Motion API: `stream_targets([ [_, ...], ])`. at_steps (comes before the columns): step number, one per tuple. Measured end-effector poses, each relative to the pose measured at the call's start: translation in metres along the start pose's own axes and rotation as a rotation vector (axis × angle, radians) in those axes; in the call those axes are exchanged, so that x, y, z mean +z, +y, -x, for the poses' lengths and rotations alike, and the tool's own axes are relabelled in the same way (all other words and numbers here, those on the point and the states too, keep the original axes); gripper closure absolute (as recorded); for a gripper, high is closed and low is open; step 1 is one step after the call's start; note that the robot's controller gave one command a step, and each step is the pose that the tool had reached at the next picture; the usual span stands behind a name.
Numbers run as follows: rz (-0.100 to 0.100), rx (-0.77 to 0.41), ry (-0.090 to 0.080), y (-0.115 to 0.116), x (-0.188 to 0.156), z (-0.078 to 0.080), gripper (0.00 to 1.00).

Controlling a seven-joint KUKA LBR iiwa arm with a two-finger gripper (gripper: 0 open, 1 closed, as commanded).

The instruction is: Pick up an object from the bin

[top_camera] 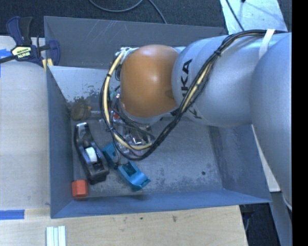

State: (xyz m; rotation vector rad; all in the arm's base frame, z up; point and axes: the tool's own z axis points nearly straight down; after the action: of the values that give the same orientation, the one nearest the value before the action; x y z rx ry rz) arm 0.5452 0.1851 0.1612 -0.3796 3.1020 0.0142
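Dark block lettering (188, 72) is printed on the silver-grey rounded housing of the robot arm (231, 86), just right of the orange dome-shaped cover (146, 81). The lettering runs top to bottom in the camera view. At its upper end the characters "K" and "A" can be read. The lower characters are crossed by the black and yellow cable bundle (197, 88) and read only in part, consistent with the brand name KUKA. The white patch (91, 155) on the black oblong object (95, 170) at the left of the grey metal bin (59, 137) is too small to show any print.
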Motion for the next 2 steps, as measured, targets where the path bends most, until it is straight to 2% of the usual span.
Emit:
stream_targets([
  [1, -0.011, -0.046, 0.016, -0.011, 0.031, 0.008, 0.0],
  [2, -0.001, -0.404, -0.012, -0.015, 0.082, 0.012, 1.0],
])
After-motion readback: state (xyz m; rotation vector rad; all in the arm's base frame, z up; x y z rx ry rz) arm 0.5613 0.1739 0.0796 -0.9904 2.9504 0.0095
